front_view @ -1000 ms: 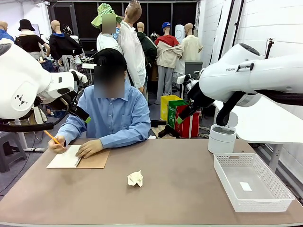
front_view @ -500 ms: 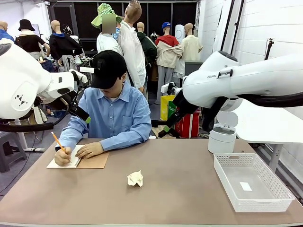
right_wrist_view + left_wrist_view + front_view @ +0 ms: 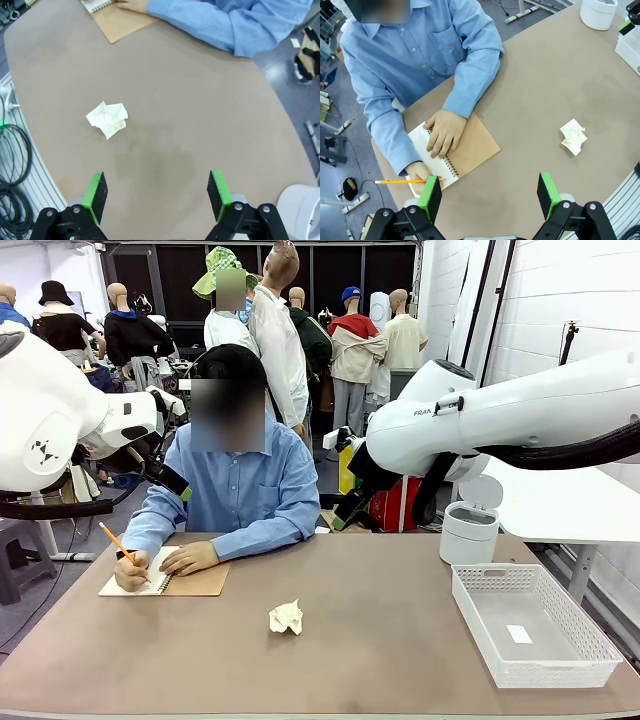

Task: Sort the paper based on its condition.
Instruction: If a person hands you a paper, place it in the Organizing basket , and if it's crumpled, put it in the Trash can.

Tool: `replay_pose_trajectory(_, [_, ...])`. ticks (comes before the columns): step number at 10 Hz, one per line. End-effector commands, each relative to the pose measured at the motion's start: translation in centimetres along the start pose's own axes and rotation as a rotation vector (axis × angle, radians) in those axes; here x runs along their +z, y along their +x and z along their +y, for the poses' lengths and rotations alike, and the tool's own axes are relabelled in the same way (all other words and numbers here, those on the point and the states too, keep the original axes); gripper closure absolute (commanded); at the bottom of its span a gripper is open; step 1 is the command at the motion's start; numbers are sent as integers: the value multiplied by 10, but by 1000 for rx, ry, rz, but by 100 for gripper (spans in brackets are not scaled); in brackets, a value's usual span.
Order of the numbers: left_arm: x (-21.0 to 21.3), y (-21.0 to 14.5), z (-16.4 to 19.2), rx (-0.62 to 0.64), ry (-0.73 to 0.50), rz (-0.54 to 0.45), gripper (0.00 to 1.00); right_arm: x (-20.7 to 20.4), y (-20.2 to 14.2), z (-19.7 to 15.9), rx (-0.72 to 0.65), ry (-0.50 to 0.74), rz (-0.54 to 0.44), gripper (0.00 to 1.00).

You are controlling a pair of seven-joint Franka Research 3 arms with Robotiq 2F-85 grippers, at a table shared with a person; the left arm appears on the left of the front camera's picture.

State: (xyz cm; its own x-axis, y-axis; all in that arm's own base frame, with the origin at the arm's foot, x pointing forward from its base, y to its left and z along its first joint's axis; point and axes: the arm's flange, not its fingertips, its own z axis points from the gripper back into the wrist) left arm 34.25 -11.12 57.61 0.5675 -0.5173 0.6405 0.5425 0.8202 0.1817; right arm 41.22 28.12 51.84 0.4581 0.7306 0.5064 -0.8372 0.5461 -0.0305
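A crumpled ball of white paper (image 3: 286,617) lies on the brown table, near its middle. My left gripper (image 3: 178,485) hangs high over the table's far left, beside the person's shoulder. In its wrist view the left gripper (image 3: 489,196) is open and holds nothing, with the crumpled paper (image 3: 573,136) off to the right. My right gripper (image 3: 342,512) hovers above the far edge, right of the person. It is open too (image 3: 156,195), and the crumpled paper (image 3: 108,119) lies well below and left of its fingers.
The person writes with a pencil (image 3: 121,540) in a spiral notebook (image 3: 165,575) at the far left. A white mesh basket (image 3: 590,635) with a small white slip (image 3: 518,634) inside stands at the right. Behind it is a white lidded bin (image 3: 469,532).
My right arm has swung left along the table's far edge, towards the person. The person's pencil hand has shifted slightly on the notebook. The crumpled paper has not moved.
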Motion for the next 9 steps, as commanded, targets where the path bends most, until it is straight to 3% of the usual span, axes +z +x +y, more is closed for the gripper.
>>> replay_pose_trajectory(1, [1, 0, 1, 1, 1, -2, 0, 2, -2, 1, -1, 1, -3, 0])
replay_pose_trajectory(6, [1, 0, 1, 1, 1, -2, 0, 1, 1, 1, 2, -2, -2, 0])
replay_pose_trajectory(9, [1, 0, 1, 1, 1, -2, 0, -36, 13, 25, 13, -7, 57, 0])
